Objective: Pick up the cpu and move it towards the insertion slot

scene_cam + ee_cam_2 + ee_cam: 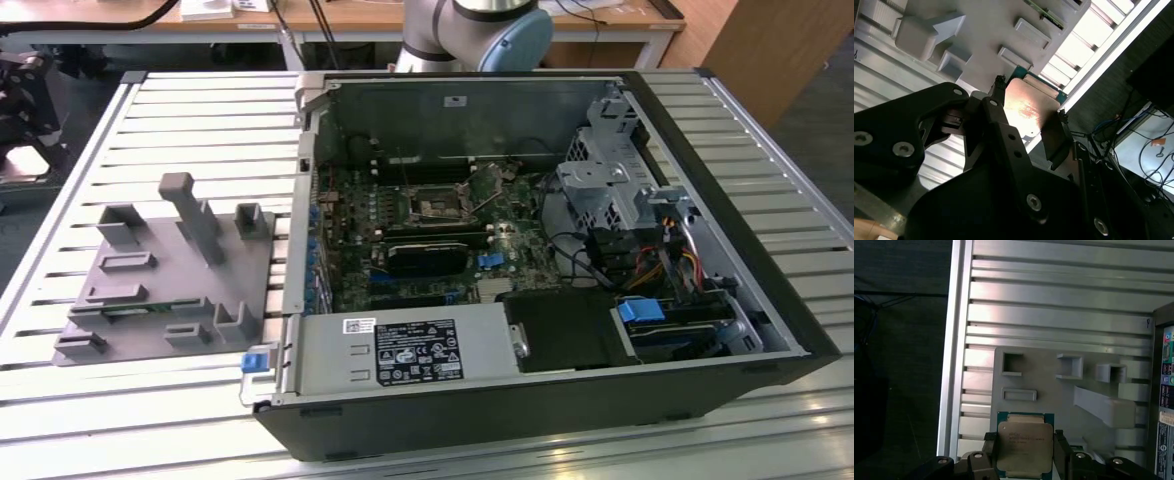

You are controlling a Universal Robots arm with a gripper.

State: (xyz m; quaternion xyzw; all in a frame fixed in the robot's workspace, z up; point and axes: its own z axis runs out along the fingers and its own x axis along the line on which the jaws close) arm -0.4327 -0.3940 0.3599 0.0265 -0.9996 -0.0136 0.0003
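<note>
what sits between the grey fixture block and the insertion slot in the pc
In the exterior view, from the grey fixture to the insertion slot: a narrow strip of slatted table, the case's metal side wall, then a band of motherboard.

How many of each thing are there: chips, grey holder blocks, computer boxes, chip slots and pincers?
cpu: 1
grey fixture: 1
open computer case: 1
insertion slot: 1
pincer: 1, shut on the cpu
Total: 5
</note>
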